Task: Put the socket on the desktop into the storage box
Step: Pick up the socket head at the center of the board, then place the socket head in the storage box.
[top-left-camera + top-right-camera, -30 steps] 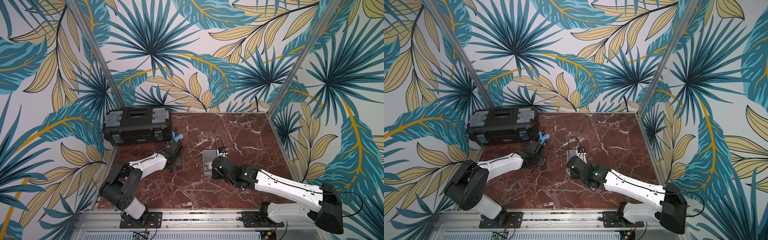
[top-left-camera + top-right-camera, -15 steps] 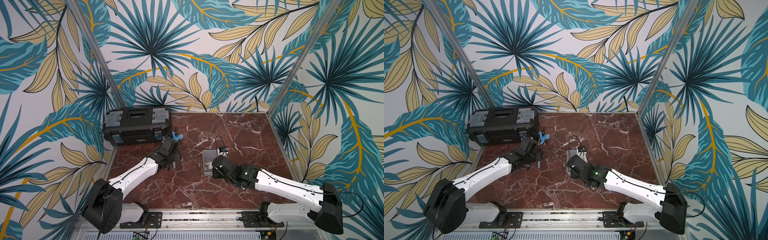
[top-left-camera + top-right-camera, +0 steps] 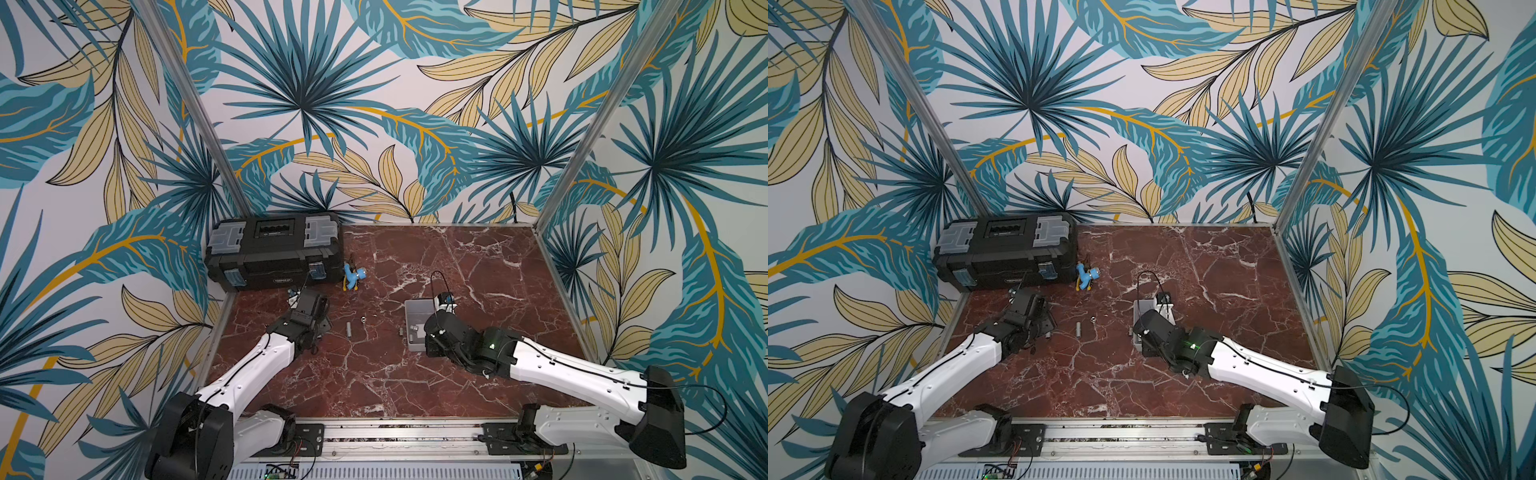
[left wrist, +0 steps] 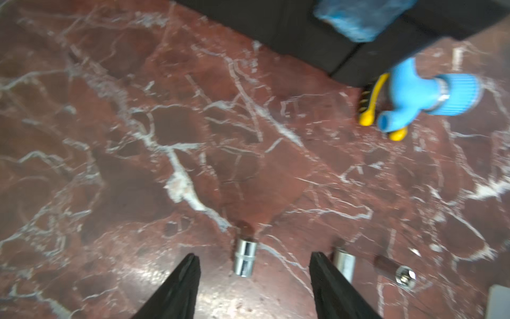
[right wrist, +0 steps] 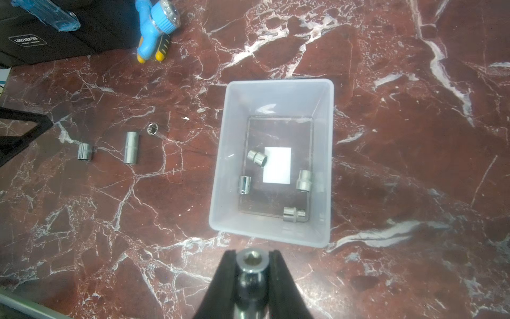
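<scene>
My right gripper [image 5: 252, 258] is clamped on a socket [image 5: 251, 261], just short of the box [image 5: 278, 82], which lies dead ahead. My left gripper [image 4: 254, 261] stands apart, with a loose socket [image 4: 245, 259] on the desktop [image 4: 138, 138] just ahead, lengthwise to the gap.

We see two arms of one make, the left arm [image 3: 249, 370] and the right arm [image 3: 573, 374]. Each has smooth white shells dotted with small dark screws, set between bulky black joint housings (the shoulder ones are the largest), with a thin black cable [image 3: 536, 353] along the outside. A small green light [image 3: 492, 345] glows on the right arm's black wrist section, and the left pincer [image 4: 254, 276] and right pincer [image 5: 252, 259] both have flat matt-black fingers tapering to narrow tips.
</scene>
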You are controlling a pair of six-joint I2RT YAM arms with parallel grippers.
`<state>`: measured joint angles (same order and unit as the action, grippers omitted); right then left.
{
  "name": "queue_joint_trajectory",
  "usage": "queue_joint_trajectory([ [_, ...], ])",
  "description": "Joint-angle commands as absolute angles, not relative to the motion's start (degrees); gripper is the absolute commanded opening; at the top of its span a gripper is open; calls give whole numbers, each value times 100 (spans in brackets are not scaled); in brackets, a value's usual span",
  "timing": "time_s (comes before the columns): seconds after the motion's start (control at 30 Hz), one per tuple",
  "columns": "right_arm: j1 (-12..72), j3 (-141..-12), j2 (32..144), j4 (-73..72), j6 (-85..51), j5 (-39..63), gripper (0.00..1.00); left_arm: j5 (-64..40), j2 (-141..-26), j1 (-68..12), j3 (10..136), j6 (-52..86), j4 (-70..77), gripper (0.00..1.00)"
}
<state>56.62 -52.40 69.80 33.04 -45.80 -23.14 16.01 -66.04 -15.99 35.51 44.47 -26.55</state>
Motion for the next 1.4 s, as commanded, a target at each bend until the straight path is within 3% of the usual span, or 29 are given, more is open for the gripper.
queue_joint_trajectory([
  [0.0,5513,-5411,7102,3474,-4502,-2225,11,1511,-6482,-1347,3386,4473,-2513,68],
  [0.3,5148,-5759,7580,3533,-4274,-1971,11,990,-6657,-1112,3209,4412,-1963,70],
  [0.47,4981,-5878,7844,3530,-4245,-1935,10,341,-7148,-1063,3327,4510,-1827,65],
  [0.63,4870,-5915,7978,3520,-4204,-1842,10,399,-7208,-1066,3250,4489,-1818,64],
  [1.1,4808,-5996,8274,3393,-4206,-1713,9,242,-6480,-1139,3130,4296,-2131,63],
  [1.37,4767,-6152,8461,3384,-4184,-1727,9,189,-5933,-1882,3046,4131,-2183,61],
])
